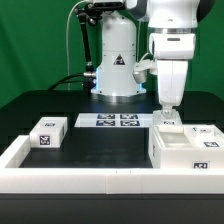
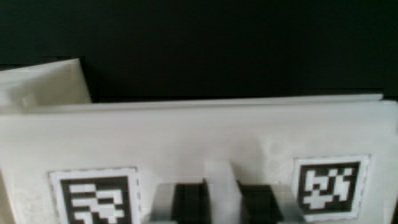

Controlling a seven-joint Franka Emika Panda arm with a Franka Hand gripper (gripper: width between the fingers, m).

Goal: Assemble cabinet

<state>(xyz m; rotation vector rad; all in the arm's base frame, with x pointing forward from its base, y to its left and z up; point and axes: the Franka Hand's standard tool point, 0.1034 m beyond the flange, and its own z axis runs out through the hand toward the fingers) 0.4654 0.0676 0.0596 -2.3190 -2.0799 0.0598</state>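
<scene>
The cabinet is a large white box with black-and-white tags, at the exterior view's right, against the border rail. My gripper comes straight down onto its top edge nearest the marker board. In the wrist view the cabinet fills the lower half of the picture as a white panel with two tags. My gripper has its two dark fingers set close on either side of a thin white part that stands out from the tagged panel, shut on it. A smaller white tagged piece lies at the exterior view's left.
The marker board lies flat in front of the robot's base. A long white border rail runs along the front and up both sides. The table top is black.
</scene>
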